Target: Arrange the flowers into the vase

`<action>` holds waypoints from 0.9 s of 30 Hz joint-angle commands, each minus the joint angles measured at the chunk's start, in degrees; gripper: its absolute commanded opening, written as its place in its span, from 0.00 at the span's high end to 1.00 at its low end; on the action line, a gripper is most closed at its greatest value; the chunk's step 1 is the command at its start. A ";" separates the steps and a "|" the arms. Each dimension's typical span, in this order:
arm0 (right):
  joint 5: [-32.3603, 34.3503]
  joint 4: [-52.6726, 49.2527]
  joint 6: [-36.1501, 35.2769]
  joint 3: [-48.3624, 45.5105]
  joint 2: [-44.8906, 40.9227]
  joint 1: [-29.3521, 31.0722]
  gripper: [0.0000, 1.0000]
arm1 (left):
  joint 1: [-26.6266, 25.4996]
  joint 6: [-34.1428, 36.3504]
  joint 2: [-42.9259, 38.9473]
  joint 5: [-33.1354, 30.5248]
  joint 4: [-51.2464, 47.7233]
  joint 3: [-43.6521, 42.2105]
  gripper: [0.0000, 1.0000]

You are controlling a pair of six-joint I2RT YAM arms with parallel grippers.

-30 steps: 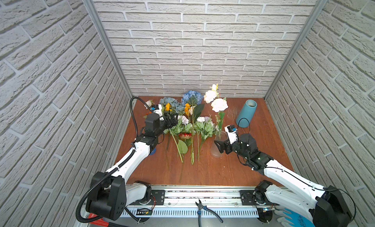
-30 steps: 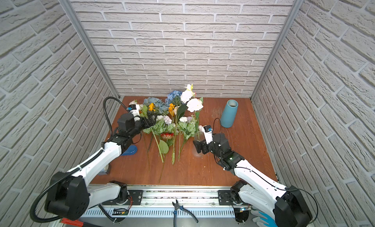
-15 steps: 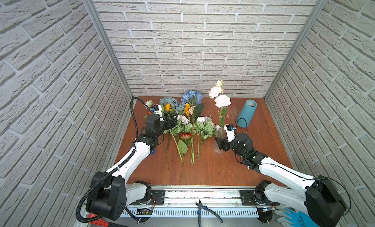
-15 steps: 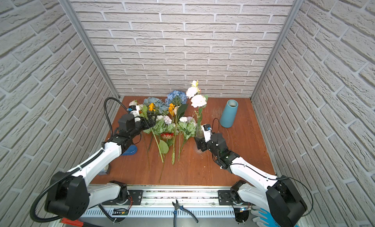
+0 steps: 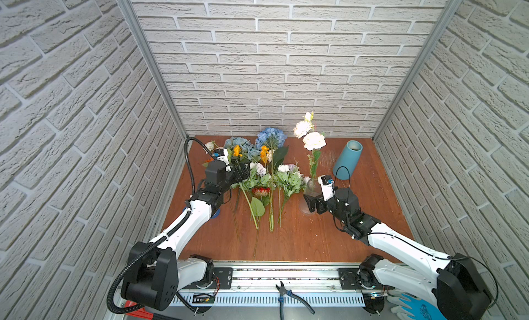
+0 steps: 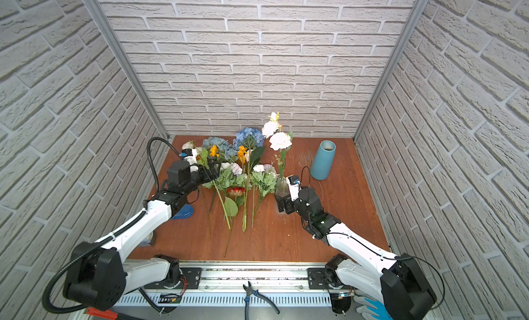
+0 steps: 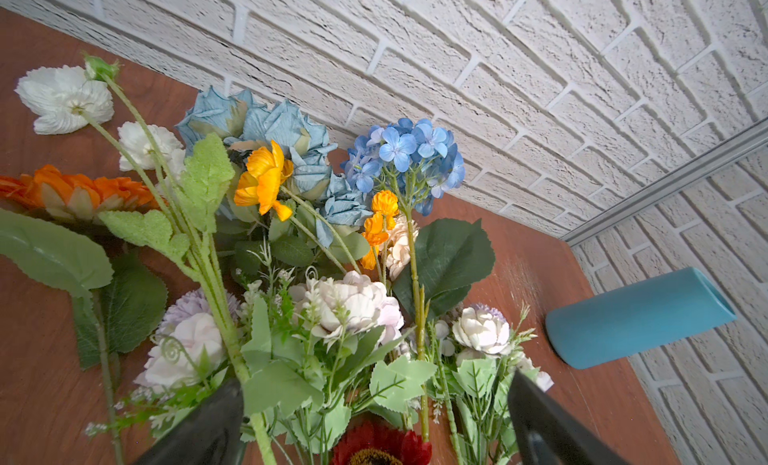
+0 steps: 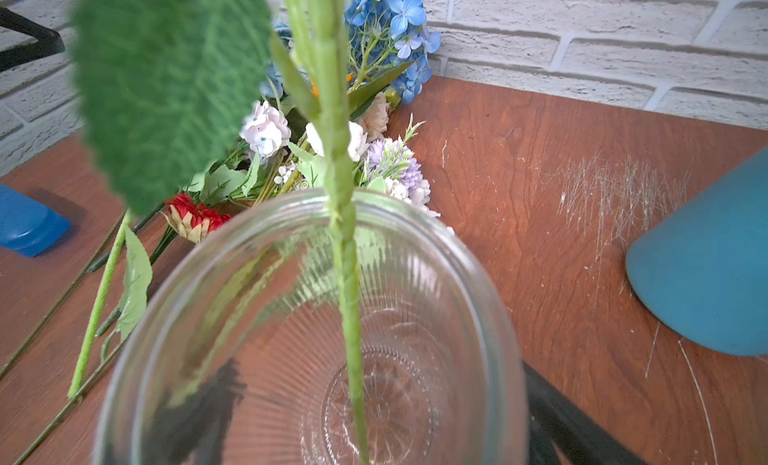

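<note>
The flowers lie in a loose heap on the wooden table: blue, orange, lilac-white and red heads on long green stems. One white flower stands in the clear glass vase, its stem reaching down to the ribbed bottom. My right gripper is open, its dark fingers on either side of the vase high up; contact cannot be told. My left gripper hangs open over the heap, with leaves and stems between its fingers and a red daisy under them.
A teal cone-shaped vase stands at the back right. A blue plastic piece lies by the left arm. Brick walls close in three sides. Pliers rest on the front rail.
The white flower has gone from leaning left to standing nearly upright in the glass vase. My right gripper shifted slightly beside the vase. The left arm has not moved.
</note>
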 commanded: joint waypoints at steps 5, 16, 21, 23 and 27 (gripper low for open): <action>-3.39 -19.67 1.86 7.34 -7.54 0.01 0.00 | 2.85 -2.50 -2.42 -6.03 -5.48 0.92 0.02; 13.27 -34.13 7.20 17.80 -12.40 -0.10 0.00 | 13.69 -7.42 -4.73 5.00 -6.45 -2.19 0.17; 15.73 -34.93 4.50 23.33 -6.09 -0.96 0.00 | 18.45 -6.42 1.14 10.51 -5.06 3.60 0.28; 16.10 -35.22 4.05 25.14 -3.63 -1.38 0.00 | 19.52 -6.75 4.32 12.39 -4.10 5.78 0.34; 16.30 -33.56 3.94 26.54 -0.67 -2.65 0.00 | 20.87 -7.40 11.25 14.68 -1.55 10.43 0.44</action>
